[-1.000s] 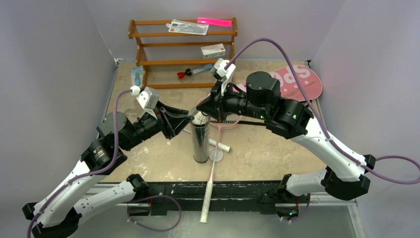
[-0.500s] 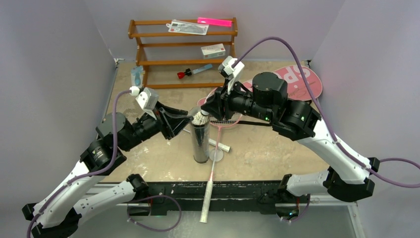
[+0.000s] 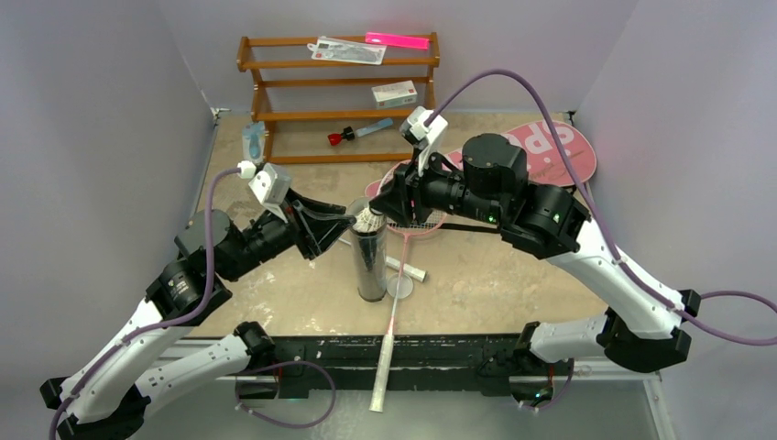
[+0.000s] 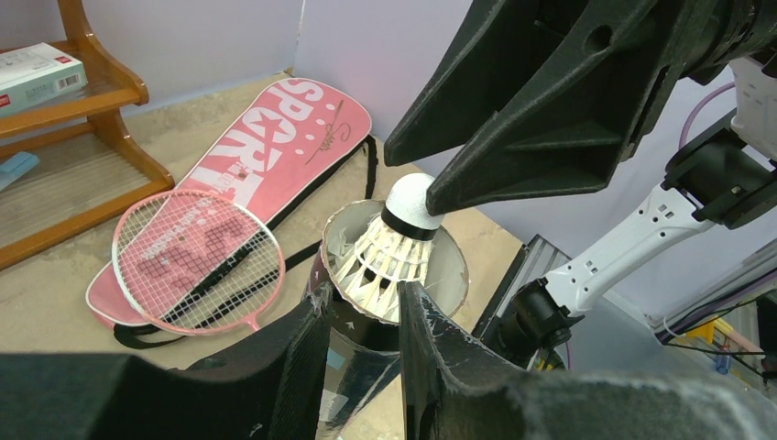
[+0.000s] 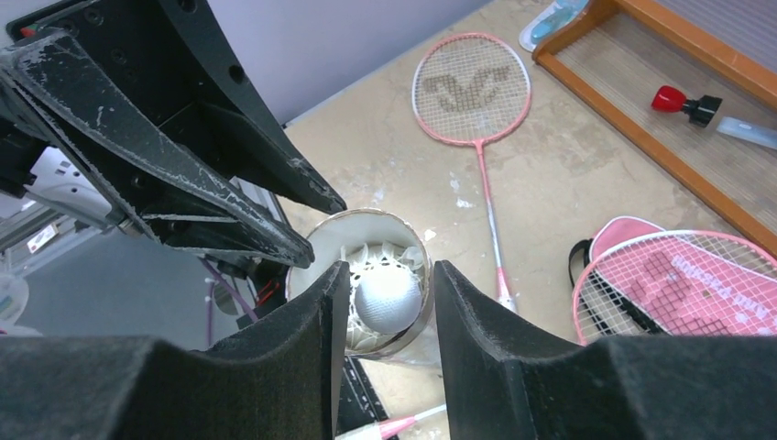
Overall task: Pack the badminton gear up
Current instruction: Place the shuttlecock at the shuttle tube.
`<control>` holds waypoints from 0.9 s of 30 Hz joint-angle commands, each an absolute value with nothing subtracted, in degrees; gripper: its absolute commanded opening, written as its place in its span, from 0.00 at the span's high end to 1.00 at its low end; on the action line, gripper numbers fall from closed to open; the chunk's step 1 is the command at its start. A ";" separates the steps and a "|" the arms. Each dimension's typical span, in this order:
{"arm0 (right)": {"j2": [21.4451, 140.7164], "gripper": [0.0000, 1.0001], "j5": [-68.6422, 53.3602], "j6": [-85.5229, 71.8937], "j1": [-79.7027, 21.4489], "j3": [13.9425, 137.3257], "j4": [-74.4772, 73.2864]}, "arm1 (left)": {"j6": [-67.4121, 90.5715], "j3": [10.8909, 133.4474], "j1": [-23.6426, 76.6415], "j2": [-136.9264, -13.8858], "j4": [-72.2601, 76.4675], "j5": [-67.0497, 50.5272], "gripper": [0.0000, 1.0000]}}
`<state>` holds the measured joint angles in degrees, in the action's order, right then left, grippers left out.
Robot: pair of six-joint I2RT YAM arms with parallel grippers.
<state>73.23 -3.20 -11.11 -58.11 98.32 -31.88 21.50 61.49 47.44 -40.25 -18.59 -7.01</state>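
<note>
The long black tube (image 3: 371, 261) stands upright mid-table, and my left gripper (image 4: 362, 321) is shut on its upper wall just under the rim. A white feather shuttlecock (image 4: 396, 247) sits in the tube's mouth, cork end up. My right gripper (image 5: 391, 302) hovers over it, open, with a finger on each side of the cork (image 5: 388, 298) and a gap on both sides. One pink racket (image 3: 392, 312) lies with its head on the pink SPORT bag (image 3: 559, 147) and its handle over the front edge. A second racket (image 5: 472, 87) lies flat beyond the tube.
A wooden rack (image 3: 339, 64) stands at the back with a white box (image 3: 394, 93) on a shelf and a red-capped blue tool (image 3: 348, 136) below. A clear round lid (image 3: 399, 287) lies beside the tube's foot. Both arms crowd the space over the tube.
My right gripper has opened off the shuttlecock, which now rests in the tube's mouth, and its wrist has moved slightly sideways. The left gripper and the tube have held still.
</note>
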 commanded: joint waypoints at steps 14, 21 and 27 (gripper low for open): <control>75.41 0.80 -12.39 -14.07 -58.22 100.18 -29.83 | 20.83 61.79 47.68 -40.43 -20.49 -5.79 0.70; 76.99 0.82 -12.98 -14.13 -58.27 100.06 -28.76 | 20.83 61.79 47.64 -40.33 -20.51 -5.89 0.70; 76.35 0.66 -11.48 -14.13 -58.22 101.08 -28.94 | 20.83 61.77 47.68 -40.39 -20.62 -5.93 0.70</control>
